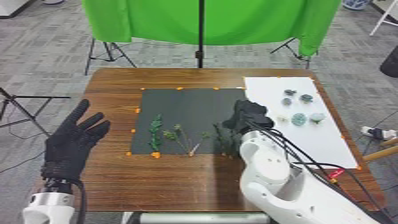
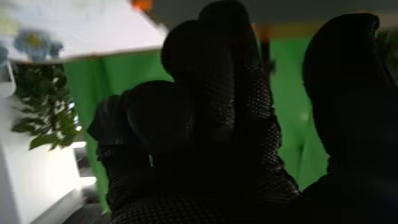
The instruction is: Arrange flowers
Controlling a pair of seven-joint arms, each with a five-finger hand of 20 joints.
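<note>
In the head view my right hand is over the line where the dark mat meets the white sheet. Its glove fills the middle of the right wrist view, open, thumb apart from the fingers and nothing between them. My left hand is open at the table's left side. On the mat lie a leafy green stem, a branching stem and more greenery close to the right hand. Flower heads rest on the sheet, among them a pale green one, a white one and a blue-grey one.
Orange markers line the mat's edges on the brown table. A green cloth hangs on a stand behind the table. Cables run along the right arm, over the sheet's near part. A tripod stands left of the table.
</note>
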